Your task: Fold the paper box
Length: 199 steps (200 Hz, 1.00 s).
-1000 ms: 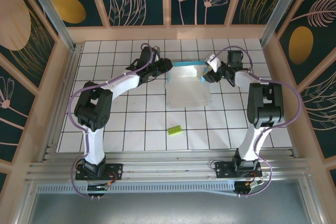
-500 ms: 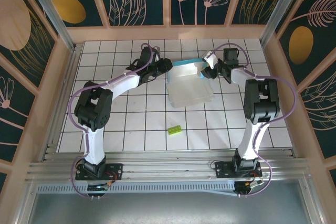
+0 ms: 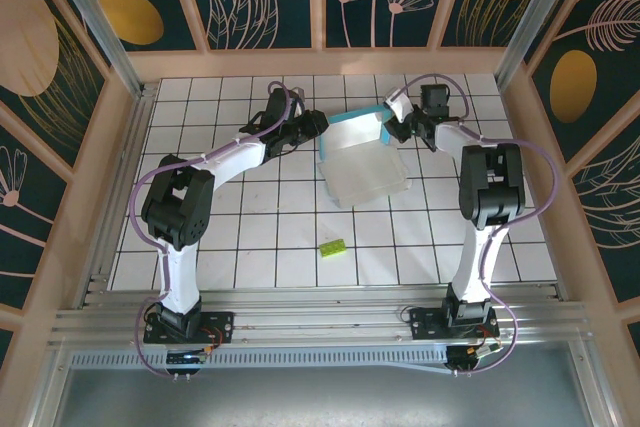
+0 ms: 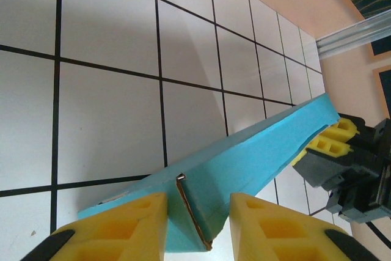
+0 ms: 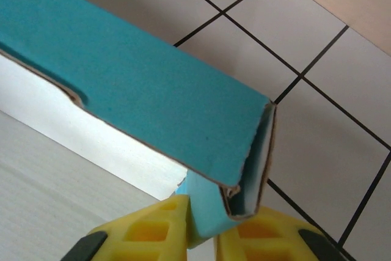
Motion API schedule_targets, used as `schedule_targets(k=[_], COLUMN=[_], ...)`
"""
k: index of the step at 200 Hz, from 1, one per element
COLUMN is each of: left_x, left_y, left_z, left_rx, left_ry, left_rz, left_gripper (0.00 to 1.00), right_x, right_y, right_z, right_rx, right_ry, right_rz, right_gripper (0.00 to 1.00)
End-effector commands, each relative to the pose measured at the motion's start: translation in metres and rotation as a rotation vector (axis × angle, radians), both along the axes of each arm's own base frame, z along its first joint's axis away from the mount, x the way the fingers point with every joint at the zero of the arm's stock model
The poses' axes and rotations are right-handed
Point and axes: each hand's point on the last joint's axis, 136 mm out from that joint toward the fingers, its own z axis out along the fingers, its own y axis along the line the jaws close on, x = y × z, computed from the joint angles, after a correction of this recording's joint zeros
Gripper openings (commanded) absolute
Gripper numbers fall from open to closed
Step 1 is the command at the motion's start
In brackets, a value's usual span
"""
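Two claws pinch one raised teal wall. From above, the paper box (image 3: 365, 172) lies upper centre on the tiled table (image 3: 250, 237). Its wall runs left to right between the left gripper (image 3: 318, 127) and the right gripper (image 3: 392, 127), each equally near and nearly closed on its own end. In the left wrist view, the wall stretches from the fingers (image 4: 122, 227) to the upper right. The right wrist view adds the white inner face and the folded corner tab nipped between the pads (image 5: 149, 227).
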Motion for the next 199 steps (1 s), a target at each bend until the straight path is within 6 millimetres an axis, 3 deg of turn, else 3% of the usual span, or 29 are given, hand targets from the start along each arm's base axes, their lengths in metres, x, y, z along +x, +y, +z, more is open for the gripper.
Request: schedule_targets(k=[1,35,53,67,87,127,145,164,179,199], left_x=[0.005,0.004,0.003,0.003,0.003,0.002,0.003,0.003,0.003,0.003], left_y=[-0.006,-0.006,-0.006,-0.006,-0.006,-0.005,-0.006,-0.006,-0.005,-0.005], left_z=[0.006,0.004,0.004,0.003,0.003,0.004,0.003,0.004,0.004,0.003], left_rx=[-0.012,-0.011,-0.012,-0.012,-0.009,-0.009,-0.012,-0.014,-0.012,-0.012], left_ry=[-0.022,-0.017,-0.018,-0.016,-0.017,-0.018,-0.016,-0.016,-0.018,-0.015], left_rz=[-0.028,-0.029,-0.030,-0.032,-0.030,-0.026,-0.028,-0.027,-0.026,-0.026], left_gripper=[0.31,0.31,0.31,0.32,0.31,0.32,0.31,0.31,0.32,0.32], right_x=[-0.005,-0.002,-0.001,0.002,0.009,0.018,0.020,0.017,0.015,0.017], right_y=[0.013,0.016,0.019,0.020,0.017,0.009,0.009,0.012,0.015,0.018], right_z=[-0.013,-0.024,-0.037,-0.044,-0.048,-0.048,-0.050,-0.055,-0.060,-0.063], right_rx=[0.016,0.030,0.013,0.007,0.017,0.003,-0.004,0.005,0.011,0.014], right_ry=[0.074,0.137,0.174,0.193,0.204,0.189,0.190,0.209,0.233,0.248], right_rz=[0.008,-0.072,-0.106,-0.134,-0.182,-0.267,-0.285,-0.271,-0.257,-0.255], right_gripper=[0.12,0.09,0.20,0.21,0.10,0.01,0.15,0.16,0.14,0.02])
